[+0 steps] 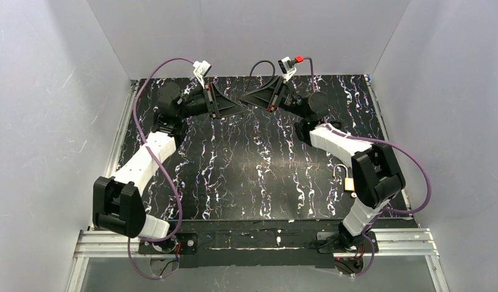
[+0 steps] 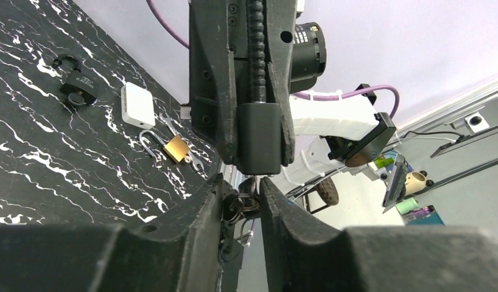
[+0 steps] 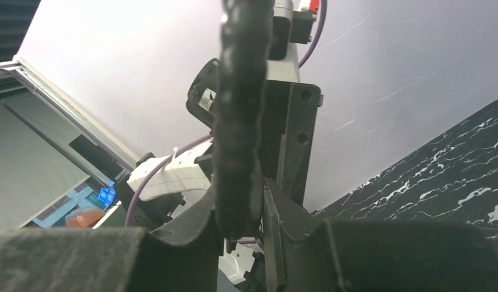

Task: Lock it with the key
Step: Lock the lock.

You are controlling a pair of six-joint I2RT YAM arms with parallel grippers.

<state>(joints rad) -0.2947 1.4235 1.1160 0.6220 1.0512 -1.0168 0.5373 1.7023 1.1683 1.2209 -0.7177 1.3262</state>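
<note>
The brass lock (image 1: 349,182) lies on the black marbled table beside my right arm's elbow. In the left wrist view the lock (image 2: 175,148) shows its silver shackle swung open. Both grippers meet tip to tip above the back of the table. My left gripper (image 1: 236,110) (image 2: 241,184) is narrowly shut on the dark key bunch with its ring (image 2: 239,204). My right gripper (image 1: 250,97) (image 2: 259,165) holds a black ribbed cable lock with its end facing the bunch. In the right wrist view my right gripper (image 3: 240,190) has narrow jaws with a dark blurred shape filling the gap.
A smaller black padlock (image 2: 78,88) and a white square box (image 2: 139,104) lie on the table near the lock. Grey walls close in the back and both sides. A metal rail (image 1: 265,240) runs along the near edge.
</note>
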